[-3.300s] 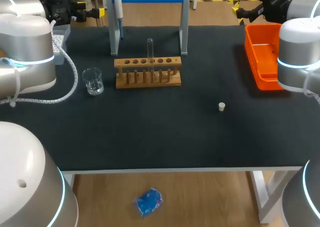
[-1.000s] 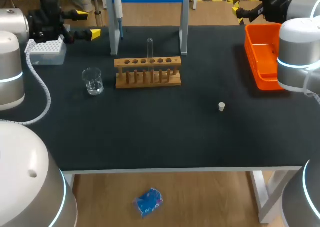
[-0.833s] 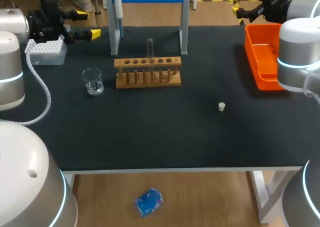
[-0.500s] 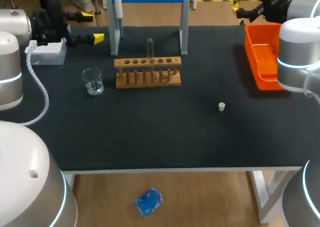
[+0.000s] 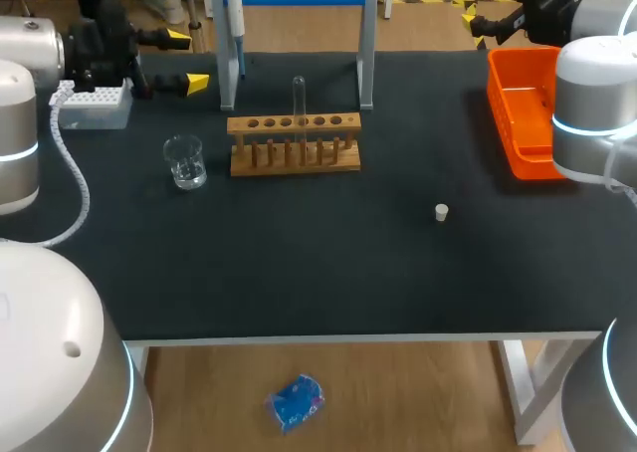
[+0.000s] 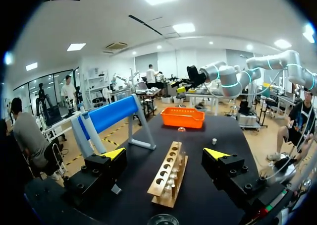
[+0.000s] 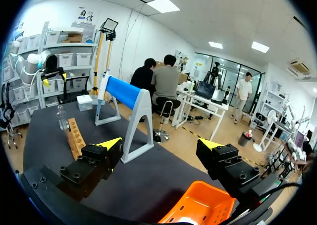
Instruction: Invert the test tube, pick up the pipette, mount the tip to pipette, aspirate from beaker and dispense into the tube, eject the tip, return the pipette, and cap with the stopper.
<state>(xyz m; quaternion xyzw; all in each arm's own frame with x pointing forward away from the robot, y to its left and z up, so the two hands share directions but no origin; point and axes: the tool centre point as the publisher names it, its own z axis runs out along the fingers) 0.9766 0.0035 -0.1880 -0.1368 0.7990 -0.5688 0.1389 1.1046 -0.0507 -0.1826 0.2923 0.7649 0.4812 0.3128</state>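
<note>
The left tool [image 5: 187, 60], released wide, has swung in toward the racked test tube [image 5: 298, 99], opening the inversion step, while the right tool [image 5: 488, 4] hangs released.

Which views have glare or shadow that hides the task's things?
Head view: even light, no hard shadows; the tube and beaker are clear glass, faint against the dark table. Left wrist view: glare only overhead; the rack is plainly lit. Right wrist view: the same.

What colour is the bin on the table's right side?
Orange; the bin shows best in the head view.
</note>
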